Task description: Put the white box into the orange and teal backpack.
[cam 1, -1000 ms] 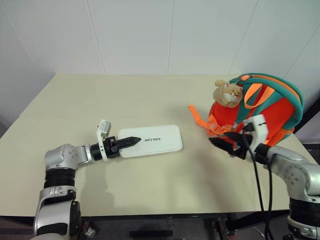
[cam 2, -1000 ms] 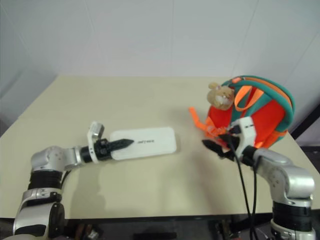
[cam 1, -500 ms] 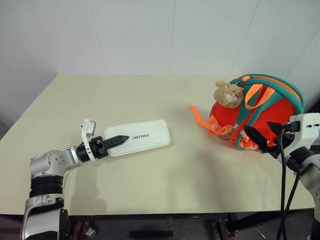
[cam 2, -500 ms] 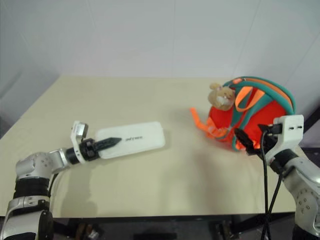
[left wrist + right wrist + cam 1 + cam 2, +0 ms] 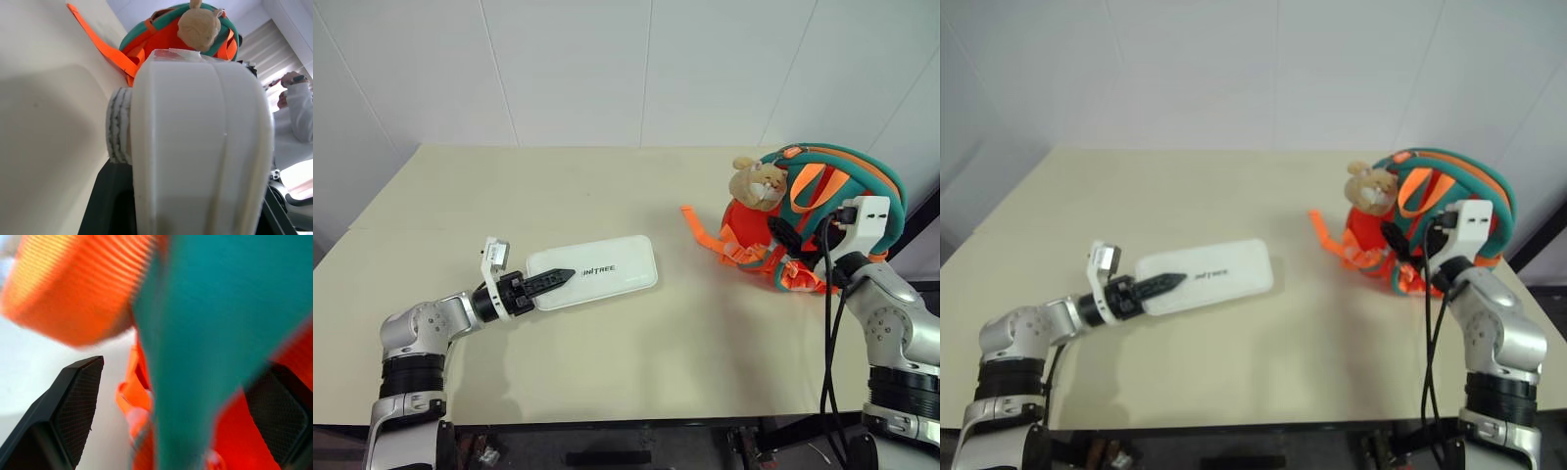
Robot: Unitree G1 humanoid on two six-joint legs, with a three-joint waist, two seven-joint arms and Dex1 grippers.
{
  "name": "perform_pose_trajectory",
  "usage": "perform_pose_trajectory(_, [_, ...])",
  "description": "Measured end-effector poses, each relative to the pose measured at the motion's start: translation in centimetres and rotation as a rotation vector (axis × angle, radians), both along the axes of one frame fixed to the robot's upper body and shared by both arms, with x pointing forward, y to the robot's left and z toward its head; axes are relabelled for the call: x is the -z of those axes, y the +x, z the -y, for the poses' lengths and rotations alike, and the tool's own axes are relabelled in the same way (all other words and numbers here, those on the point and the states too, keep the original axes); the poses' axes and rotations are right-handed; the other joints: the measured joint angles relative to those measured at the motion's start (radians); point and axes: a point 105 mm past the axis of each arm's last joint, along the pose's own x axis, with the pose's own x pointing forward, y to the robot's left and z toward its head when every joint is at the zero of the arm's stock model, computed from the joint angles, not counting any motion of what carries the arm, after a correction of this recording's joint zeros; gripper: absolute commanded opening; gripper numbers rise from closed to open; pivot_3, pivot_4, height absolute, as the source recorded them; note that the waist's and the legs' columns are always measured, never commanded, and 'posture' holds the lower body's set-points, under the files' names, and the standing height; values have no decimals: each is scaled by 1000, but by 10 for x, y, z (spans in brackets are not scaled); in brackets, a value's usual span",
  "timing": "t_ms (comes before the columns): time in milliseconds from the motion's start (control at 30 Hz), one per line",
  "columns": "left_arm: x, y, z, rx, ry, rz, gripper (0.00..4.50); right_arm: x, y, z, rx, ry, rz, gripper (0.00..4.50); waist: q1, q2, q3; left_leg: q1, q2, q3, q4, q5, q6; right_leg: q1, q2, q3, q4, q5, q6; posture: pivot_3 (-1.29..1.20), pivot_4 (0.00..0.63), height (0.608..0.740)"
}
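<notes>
In the lower left of the head view you see the left gripper (image 5: 551,280), its black fingers closed on the near end of the white box (image 5: 607,275). The box is held flat above the desk (image 5: 558,186), just left of centre, lettering up, its long side running toward the right and slightly up the frame. In the left wrist view the box (image 5: 195,147) runs away between the fingers, with the backpack beyond its far end.

Right of centre you see a loose orange strap (image 5: 700,226) trailing on the desk from the foot of the orange and teal backpack (image 5: 862,186). The backpack stands in the upper right of the frame, well apart from the box. A tan plush toy (image 5: 756,183) sits on its upper left side.

At the right edge you see the right gripper (image 5: 781,233) pushed against the front of the backpack, among the straps. In the right wrist view its fingers (image 5: 73,404) stand wide apart, with a teal strap (image 5: 210,333) between them and orange webbing (image 5: 73,289) beside it. You cannot tell whether the fingers touch the strap.
</notes>
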Motion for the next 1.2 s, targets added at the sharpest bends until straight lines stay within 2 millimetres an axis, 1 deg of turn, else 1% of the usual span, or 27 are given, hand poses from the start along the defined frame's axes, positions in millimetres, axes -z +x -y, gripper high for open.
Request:
perform_pose_trajectory(33, [0, 0, -1, -8, -2, 2, 1272, 0, 3, -4, -13, 8, 2, 3901, 0, 0, 0, 0, 0, 0, 0, 0, 0, 0, 0, 0, 0, 0, 0, 0, 150, 740])
perform_pose_trajectory(100, [0, -1, -4, -24, -2, 4, 1272, 3, 5, -9, -30, 14, 3, 3269, 0, 0, 0, 0, 0, 0, 0, 0, 0, 0, 0, 0, 0, 0, 0, 0, 150, 740])
perform_pose_trajectory(200, [1, -2, -5, -34, 1, 4, 1272, 6, 8, -12, -51, 10, -1, 2193, 1, 0, 0, 0, 0, 0, 0, 0, 0, 0, 0, 0, 0, 0, 0, 0, 150, 740])
perform_pose_trajectory(233, [0, -2, -6, -40, 4, 7, 1272, 5, 9, -15, -63, 9, 4, 1905, 1, 0, 0, 0, 0, 0, 0, 0, 0, 0, 0, 0, 0, 0, 0, 0, 150, 740])
perform_pose_trajectory(267, [-1, -1, -8, -49, 7, 14, 1272, 3, 11, -18, -81, 14, 11, 1483, 1, 0, 0, 0, 0, 0, 0, 0, 0, 0, 0, 0, 0, 0, 0, 0, 150, 740])
perform_pose_trajectory(333, [-4, -1, -11, -59, 2, 32, 1272, 1, 10, -24, -129, 15, 21, 828, -2, 0, 0, 0, 0, 0, 0, 0, 0, 0, 0, 0, 0, 0, 0, 0, 150, 740])
perform_pose_trajectory(400, [-6, -1, -13, -65, 3, 45, 1272, -1, 10, -33, -182, 15, 23, 247, -6, 0, 0, 0, 0, 0, 0, 0, 0, 0, 0, 0, 0, 0, 0, 0, 150, 740])
perform_pose_trajectory(433, [-7, -1, -14, -69, 6, 52, 1272, -2, 9, -39, -220, 15, 21, 79, -8, 0, 0, 0, 0, 0, 0, 0, 0, 0, 0, 0, 0, 0, 0, 0, 150, 740])
perform_pose_trajectory(533, [-10, -2, -18, -72, 16, 67, 1272, -5, 8, -50, -294, 41, 14, 74, -13, 0, 0, 0, 0, 0, 0, 0, 0, 0, 0, 0, 0, 0, 0, 0, 150, 740])
perform_pose_trajectory(600, [-14, -5, -26, -73, 34, 78, 1272, -14, 2, -67, -406, 99, 12, 74, -22, 0, 0, 0, 0, 0, -1, 0, 0, 0, 0, 0, 0, 0, 0, 0, 150, 740])
perform_pose_trajectory(733, [-18, -5, -39, -96, 47, 78, 1272, -40, -34, -110, -733, 143, 40, 74, -27, 1, 0, 0, 2, 0, -2, 0, 0, 0, 1, -1, 0, 0, 0, 0, 150, 740])
perform_pose_trajectory(767, [-17, -5, -43, -104, 46, 69, 1272, -44, -45, -121, -820, 157, 23, 74, -27, 1, 0, 0, 2, 0, -3, 0, 0, 0, 1, -1, 0, -1, -1, 0, 150, 740])
perform_pose_trajectory(867, [-16, -4, -56, -141, 51, 57, 1272, -46, -73, -141, -1032, 181, -38, 74, -26, 0, 0, 0, 2, -1, -3, 0, 0, -1, 1, -2, 0, -1, -3, 0, 150, 740])
perform_pose_trajectory(967, [-19, -5, -69, -174, 61, 64, 1272, -48, -101, -151, -1205, 183, -98, 74, -23, 0, 0, 0, 2, -1, -4, 0, -1, -1, 1, -2, -1, -2, -3, 0, 150, 740])
perform_pose_trajectory(1000, [-20, -5, -72, -184, 63, 67, 1272, -48, -106, -151, -1235, 182, -113, 74, -23, 0, 0, 0, 2, -1, -4, -1, 0, -1, 0, -2, -1, -2, -3, 0, 150, 740])
perform_pose_trajectory(1100, [-18, -6, -75, -195, 62, 73, 1272, -46, -119, -151, -1314, 193, -170, 74, -22, 0, 0, 0, 2, -1, -4, -1, 0, -1, 1, -2, -1, -2, -3, 0, 150, 740])
perform_pose_trajectory(1200, [-7, -10, -79, -205, 66, 44, 1272, -39, -133, -143, -1368, 194, -259, 74, -20, 0, 1, 0, 2, -1, -4, -1, 0, -1, 0, -2, -1, -3, -3, 0, 150, 740])
